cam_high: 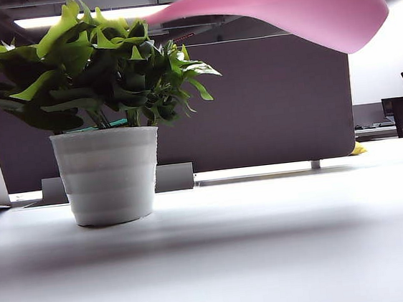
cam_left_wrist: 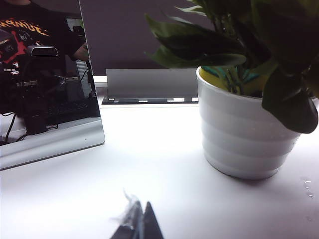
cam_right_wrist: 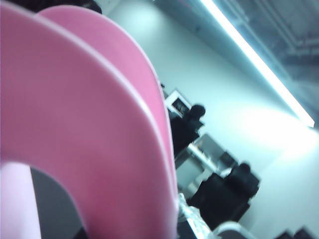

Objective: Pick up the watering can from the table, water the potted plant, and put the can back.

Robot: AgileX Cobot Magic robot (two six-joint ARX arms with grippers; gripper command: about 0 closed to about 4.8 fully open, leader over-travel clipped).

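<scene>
The potted plant (cam_high: 109,175), leafy green in a ribbed white pot, stands on the table (cam_high: 269,245) at the left. The pink watering can (cam_high: 301,3) hangs tilted in the air at the upper right. Its slim spout reaches toward the top of the leaves. In the right wrist view the can's handle (cam_right_wrist: 89,114) fills the left half of the picture, and my right gripper (cam_right_wrist: 134,226) is shut around it, mostly hidden by the pink plastic. My left gripper (cam_left_wrist: 142,203) is shut, low over the table, well short of the pot (cam_left_wrist: 241,134).
A grey partition (cam_high: 268,101) runs along the table's far edge, with a low grey box (cam_high: 175,177) behind the pot. A reflective panel (cam_left_wrist: 50,99) leans at the far left. Small water drops (cam_left_wrist: 306,184) lie beside the pot.
</scene>
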